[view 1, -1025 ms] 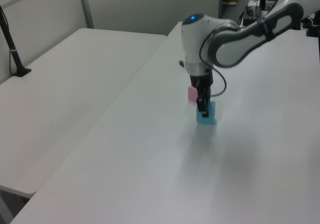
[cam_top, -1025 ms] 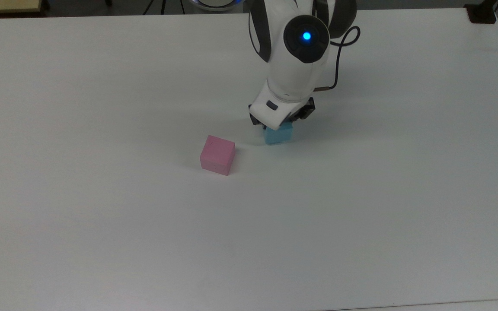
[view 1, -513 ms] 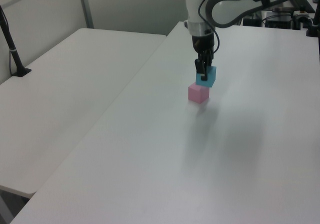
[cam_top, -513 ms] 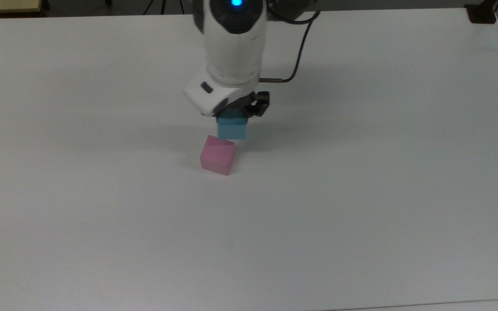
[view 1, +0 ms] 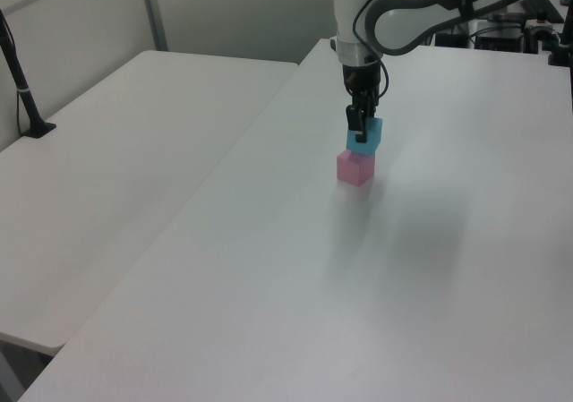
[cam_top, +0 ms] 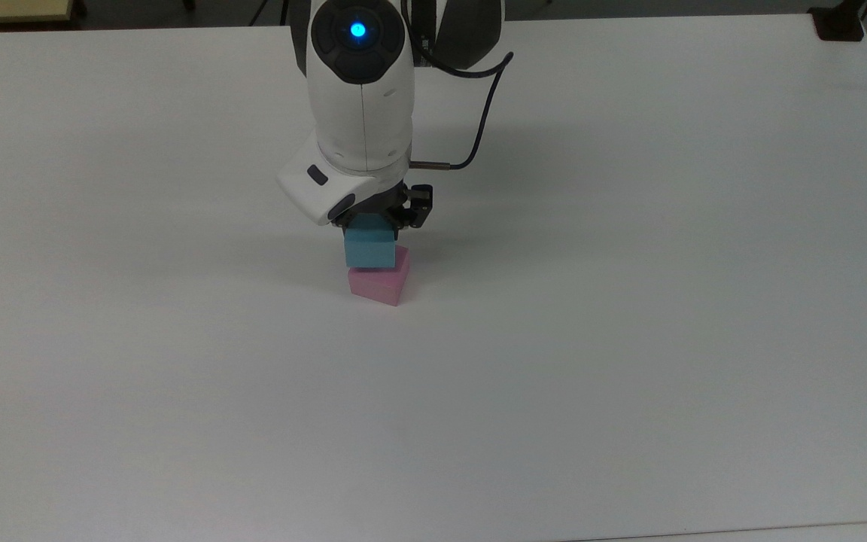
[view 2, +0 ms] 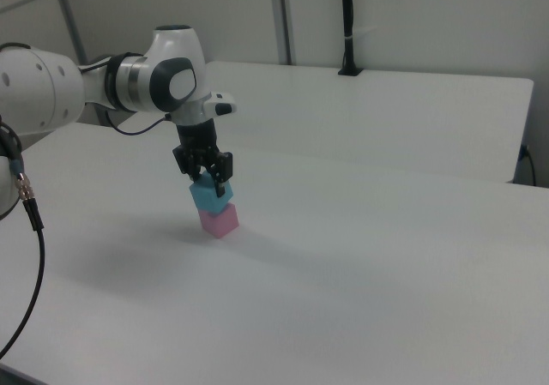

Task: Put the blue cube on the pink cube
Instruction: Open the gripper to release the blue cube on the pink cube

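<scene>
The gripper (view 2: pixel 212 182) grips the blue cube (view 2: pixel 211 197) directly above the pink cube (view 2: pixel 219 220) (the white table (view 2: pixel 386 256) beneath), faces apparently touching.

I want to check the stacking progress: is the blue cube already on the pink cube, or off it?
On or just above: the blue cube sits directly over the pink cube, claw shut on it; contact cannot be told.

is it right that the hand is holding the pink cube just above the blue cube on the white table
Not quite: the colours are swapped. The right view shows the hand shut on the blue cube, which sits directly over the pink cube; the pink one is at the bottom, resting on the white table. Whether the two cubes already touch cannot be told.
</scene>
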Motion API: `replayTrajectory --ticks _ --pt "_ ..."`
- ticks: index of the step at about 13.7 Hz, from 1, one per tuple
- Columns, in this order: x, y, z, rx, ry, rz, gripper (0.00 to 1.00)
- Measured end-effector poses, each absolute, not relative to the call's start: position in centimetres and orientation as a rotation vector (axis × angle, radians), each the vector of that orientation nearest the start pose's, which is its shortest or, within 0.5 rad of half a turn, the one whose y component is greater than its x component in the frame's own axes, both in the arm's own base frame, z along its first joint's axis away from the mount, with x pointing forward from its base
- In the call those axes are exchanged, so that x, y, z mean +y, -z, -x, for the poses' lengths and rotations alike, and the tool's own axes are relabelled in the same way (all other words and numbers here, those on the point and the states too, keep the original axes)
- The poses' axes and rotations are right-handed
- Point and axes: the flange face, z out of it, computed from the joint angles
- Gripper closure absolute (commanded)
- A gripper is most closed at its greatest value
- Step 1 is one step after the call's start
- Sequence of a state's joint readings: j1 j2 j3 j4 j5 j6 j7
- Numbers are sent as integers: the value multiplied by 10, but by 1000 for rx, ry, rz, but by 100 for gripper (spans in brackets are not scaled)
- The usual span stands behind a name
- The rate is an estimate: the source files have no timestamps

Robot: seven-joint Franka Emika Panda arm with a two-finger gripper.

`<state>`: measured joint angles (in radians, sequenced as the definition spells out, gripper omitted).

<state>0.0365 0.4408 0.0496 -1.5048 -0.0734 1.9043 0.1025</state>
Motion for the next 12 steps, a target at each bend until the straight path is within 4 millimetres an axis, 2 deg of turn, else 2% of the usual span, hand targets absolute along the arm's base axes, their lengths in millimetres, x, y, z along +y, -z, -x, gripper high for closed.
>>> replayTrajectory --ticks 1,2,4,9,12 --pt "47 -409 -681 -6 -35 3192 38" --pt "47 -407 -683 -5 -24 3191 17" --pt "48 -397 -684 -10 -38 3191 0" --pt "56 -392 -685 -55 -44 3222 0" --pt "54 -404 -686 -50 -17 3222 0"
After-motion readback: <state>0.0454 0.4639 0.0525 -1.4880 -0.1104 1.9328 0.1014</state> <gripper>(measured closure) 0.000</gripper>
